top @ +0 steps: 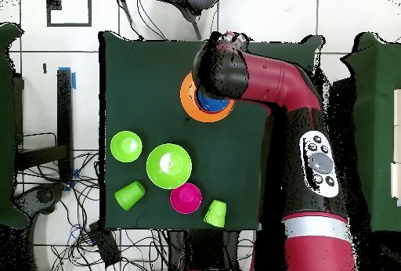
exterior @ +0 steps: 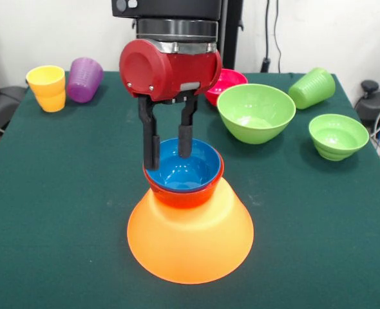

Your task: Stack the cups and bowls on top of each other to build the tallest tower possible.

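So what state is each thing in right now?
orange bowl: upside down, tower base
red-orange bowl: upright on it
blue bowl: upright, nested in red-orange bowl
yellow cup: upright
purple cup: on its side
green cup: on its side
large green bowl: upright
small green bowl: upright
pink bowl: upright
hand: open, at the blue bowl's rim

Small bowl nested in another atop the overturned huge bowl.
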Motion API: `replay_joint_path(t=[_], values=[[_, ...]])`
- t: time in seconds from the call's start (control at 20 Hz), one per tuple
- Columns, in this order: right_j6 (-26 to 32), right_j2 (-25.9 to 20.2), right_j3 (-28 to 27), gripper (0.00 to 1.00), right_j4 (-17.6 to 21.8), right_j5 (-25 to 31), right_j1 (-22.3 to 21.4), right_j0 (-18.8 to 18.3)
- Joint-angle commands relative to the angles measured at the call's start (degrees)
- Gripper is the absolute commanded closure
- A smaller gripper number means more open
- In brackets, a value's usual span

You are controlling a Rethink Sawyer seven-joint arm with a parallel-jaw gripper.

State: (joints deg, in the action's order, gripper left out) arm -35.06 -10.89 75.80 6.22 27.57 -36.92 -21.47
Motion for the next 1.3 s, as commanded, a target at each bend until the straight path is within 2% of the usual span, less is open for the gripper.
replay_joint_path(t=[0.05,0.2,0.45,0.6,0.85,1.15,1.3], values=[[2.6,-1.3,-4.6,0.0,4.9,15.6,2.4,-0.9],[6.8,-1.7,-7.4,0.0,6.1,21.7,4.1,-2.2],[10.8,-3.5,-8.3,0.0,7.5,23.9,6.0,-4.9],[13.2,-4.5,-11.2,0.0,8.5,28.6,7.5,-5.7],[16.2,-6.7,-16.7,0.0,10.4,33.3,10.9,-7.4],[14.7,-6.3,-22.9,0.0,13.9,37.0,15.0,-6.3],[12.6,-6.1,-23.1,0.0,13.5,39.8,15.0,-5.6]])
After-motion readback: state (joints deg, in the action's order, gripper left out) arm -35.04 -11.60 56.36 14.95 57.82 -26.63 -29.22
